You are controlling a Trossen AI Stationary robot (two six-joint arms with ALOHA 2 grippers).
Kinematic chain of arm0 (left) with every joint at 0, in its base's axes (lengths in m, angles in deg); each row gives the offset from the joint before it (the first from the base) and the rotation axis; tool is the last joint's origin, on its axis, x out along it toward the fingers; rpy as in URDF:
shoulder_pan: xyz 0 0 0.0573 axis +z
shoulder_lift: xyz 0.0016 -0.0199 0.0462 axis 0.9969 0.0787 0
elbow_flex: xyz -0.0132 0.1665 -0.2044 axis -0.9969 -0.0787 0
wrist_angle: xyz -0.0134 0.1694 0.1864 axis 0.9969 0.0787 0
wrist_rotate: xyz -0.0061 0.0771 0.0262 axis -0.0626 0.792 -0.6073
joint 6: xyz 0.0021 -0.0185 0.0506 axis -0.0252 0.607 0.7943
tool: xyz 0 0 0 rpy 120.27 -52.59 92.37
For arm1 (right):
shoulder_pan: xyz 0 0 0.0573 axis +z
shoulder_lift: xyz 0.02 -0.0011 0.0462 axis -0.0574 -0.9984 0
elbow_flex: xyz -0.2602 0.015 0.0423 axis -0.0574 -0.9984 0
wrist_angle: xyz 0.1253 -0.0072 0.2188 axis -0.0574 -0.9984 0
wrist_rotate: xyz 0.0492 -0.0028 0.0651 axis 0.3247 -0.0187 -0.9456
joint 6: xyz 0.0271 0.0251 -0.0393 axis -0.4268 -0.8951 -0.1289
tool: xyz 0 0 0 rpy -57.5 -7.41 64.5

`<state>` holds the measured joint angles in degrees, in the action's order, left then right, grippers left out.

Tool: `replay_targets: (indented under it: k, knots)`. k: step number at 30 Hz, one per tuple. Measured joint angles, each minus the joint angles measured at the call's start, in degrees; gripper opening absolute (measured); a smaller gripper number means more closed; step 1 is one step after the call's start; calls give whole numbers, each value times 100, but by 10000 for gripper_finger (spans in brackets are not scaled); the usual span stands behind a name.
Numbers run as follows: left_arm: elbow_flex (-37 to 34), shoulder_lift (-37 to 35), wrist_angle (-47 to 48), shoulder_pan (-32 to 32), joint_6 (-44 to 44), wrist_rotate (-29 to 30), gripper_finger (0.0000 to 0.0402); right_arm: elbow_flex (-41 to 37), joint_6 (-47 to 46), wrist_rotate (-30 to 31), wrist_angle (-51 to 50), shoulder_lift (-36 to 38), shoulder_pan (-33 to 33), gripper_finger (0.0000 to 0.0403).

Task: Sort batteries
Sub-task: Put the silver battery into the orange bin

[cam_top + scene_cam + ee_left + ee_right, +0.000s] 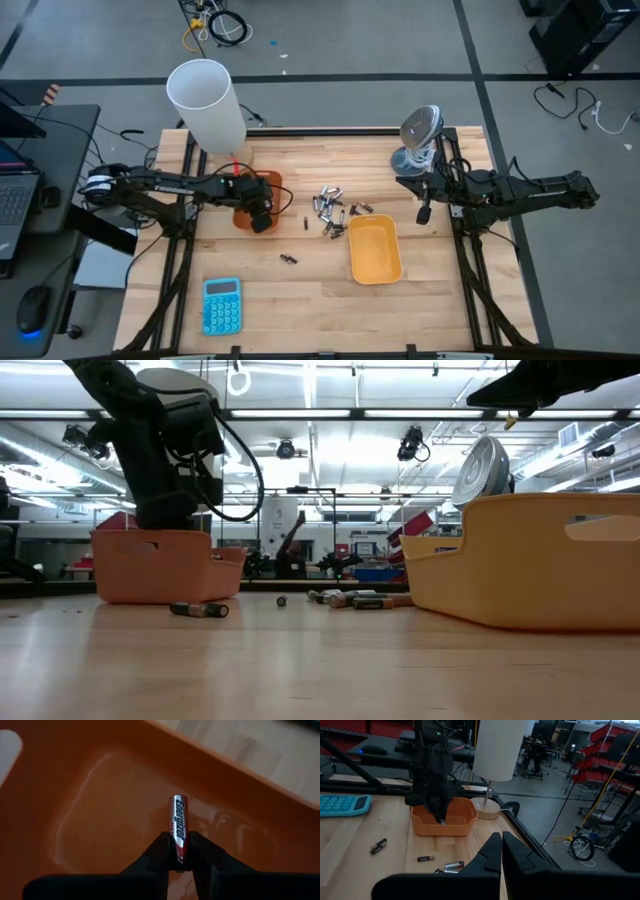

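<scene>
While I look down from above, I start at the left edge of the table (300,300). My left gripper (179,851) hangs inside the orange tray (272,186), low over its floor. Its two fingers (160,851) sit on each side of one silver battery (179,822), which points forward between them. I cannot tell if they press it or have let go. The tray walls stand close around the gripper, so there is little room to move sideways in there. A white lamp (208,103) stands just behind the tray, near the far edge.

Near the front edge on the left lies a blue calculator (221,304), well apart from the tray. Wood between them is bare.

Moving right, one dark pair of batteries (289,259) lies alone in the middle. One more cell (304,221) lies near the orange tray. Farther right, a pile (330,203) of silver and dark cells lies between the two trays, with some just beside the yellow tray (374,249). From table height I see two cells (199,609) in front of the orange tray.

The yellow tray sits right of the middle. Its bare floor shows from above.

My right gripper (501,851) hangs beyond it, near the right edge, with its fingers pressed together on nothing. A small fan (420,135) stands near the far right corner.
</scene>
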<state>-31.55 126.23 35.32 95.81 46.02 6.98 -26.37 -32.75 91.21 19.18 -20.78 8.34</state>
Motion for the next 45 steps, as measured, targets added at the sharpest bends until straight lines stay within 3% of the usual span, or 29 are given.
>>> replay_targets:
  k: [17, 36, 45]
  knots:
    - [0, 0, -5, 0, -4, 116, 72, 0, 0, 0, -1, 0, 1, 3]
    - [7, -9, -23, 2, -178, 830, 72, 0, 0, 0, -1, 0, -1, 3]
    - [7, -9, -8, 2, -177, 858, 72, 1, 0, 0, -1, 0, 1, 3]
